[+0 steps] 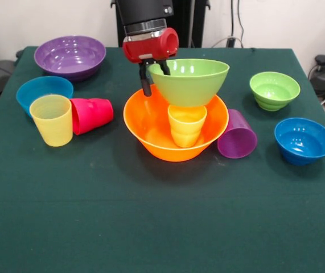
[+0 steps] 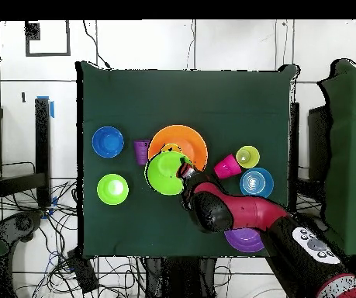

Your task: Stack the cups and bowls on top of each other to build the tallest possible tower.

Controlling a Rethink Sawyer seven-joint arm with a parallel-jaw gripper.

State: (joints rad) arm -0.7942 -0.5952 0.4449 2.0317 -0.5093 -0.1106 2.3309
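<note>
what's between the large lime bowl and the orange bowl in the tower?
A yellow-orange cup stands upright in the large orange bowl, with the large lime green bowl on top, its rim in the gripper. Front view shows it.

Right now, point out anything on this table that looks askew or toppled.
Two cups lie on their sides: the red-pink cup beside the pale yellow cup, and the purple cup against the large orange bowl. The large green bowl, pinched at its rim, looks slightly tilted.

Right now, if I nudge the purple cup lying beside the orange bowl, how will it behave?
The purple cup lies on its side, so it would probably roll, curving since it tapers. It looks like thin plastic, likely light. It seems to lean against the orange bowl, which may block it.
</note>
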